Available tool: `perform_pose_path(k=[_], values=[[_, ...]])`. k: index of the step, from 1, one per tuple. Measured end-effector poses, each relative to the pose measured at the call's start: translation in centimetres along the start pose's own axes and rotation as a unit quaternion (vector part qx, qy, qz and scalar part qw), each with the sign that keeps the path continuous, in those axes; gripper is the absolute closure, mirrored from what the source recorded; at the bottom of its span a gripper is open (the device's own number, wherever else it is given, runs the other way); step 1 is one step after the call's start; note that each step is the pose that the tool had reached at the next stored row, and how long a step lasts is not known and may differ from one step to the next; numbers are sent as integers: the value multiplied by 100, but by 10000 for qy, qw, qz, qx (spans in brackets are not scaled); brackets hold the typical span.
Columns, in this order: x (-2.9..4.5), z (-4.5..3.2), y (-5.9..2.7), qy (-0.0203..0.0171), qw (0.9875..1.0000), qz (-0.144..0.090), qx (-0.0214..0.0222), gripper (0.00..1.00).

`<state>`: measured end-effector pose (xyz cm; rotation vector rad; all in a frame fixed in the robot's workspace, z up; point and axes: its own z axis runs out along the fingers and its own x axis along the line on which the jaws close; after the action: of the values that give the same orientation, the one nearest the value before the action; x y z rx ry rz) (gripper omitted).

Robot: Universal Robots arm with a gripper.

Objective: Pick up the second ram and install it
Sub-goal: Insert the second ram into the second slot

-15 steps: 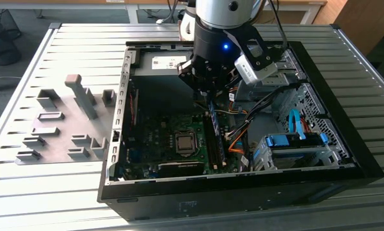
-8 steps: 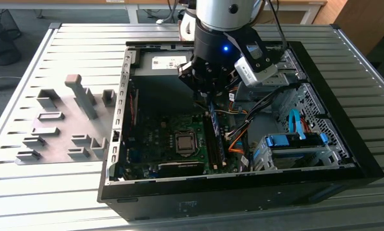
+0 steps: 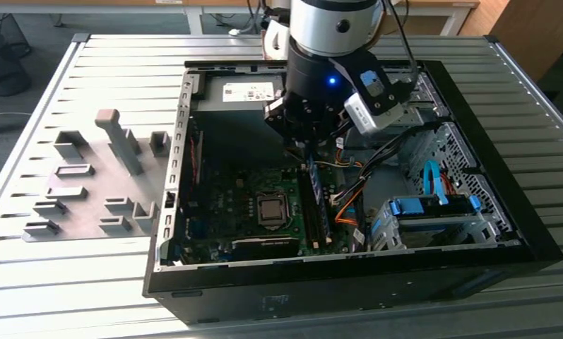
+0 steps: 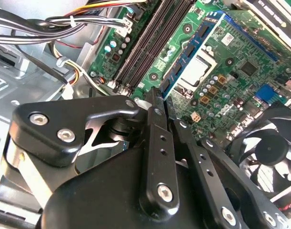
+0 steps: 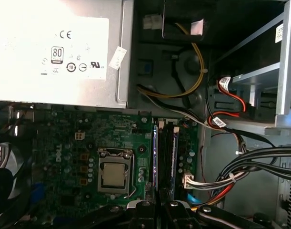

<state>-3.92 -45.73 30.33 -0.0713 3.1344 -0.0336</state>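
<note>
The second ram (image 4: pixel 193 51) is a thin blue stick with dark chips. It lies along the memory slot nearest the CPU socket (image 4: pixel 198 70) inside the open computer case (image 3: pixel 507 240). My gripper (image 4: pixel 160 102) has its black fingers (image 4: pixel 155 143) closed together on the stick's near end. In the first wrist view the ram (image 5: pixel 155 157) runs as a narrow blue line straight out from between the fingers of the gripper (image 5: pixel 157 204). In the exterior view the gripper (image 3: pixel 305 157) reaches down into the case, above the end of the ram (image 3: pixel 313 201). Whether the stick is fully seated I cannot tell.
Long dark memory slots (image 4: pixel 150 43) run beside the ram. Bundled cables (image 5: pixel 250 162) and orange wires (image 3: pixel 349 205) crowd the far side of the slots. The silver power supply (image 5: pixel 55 47), blue drive latches (image 3: pixel 432 205), a fan (image 4: pixel 274 152) and a grey fixture plate (image 3: pixel 92 183) surround the work.
</note>
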Motion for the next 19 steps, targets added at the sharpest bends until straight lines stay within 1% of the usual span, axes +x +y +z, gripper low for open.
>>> perform_pose_path(k=[10, 12, 14, 19], values=[[1, 179, 4, 0, 10000, 3, -1, 86], [1, 184, 4, 0, 10000, 3, 0, 86], [1, 210, 4, 0, 10000, 3, 0, 86], [1, 211, 5, 0, 10000, 3, 0, 86]])
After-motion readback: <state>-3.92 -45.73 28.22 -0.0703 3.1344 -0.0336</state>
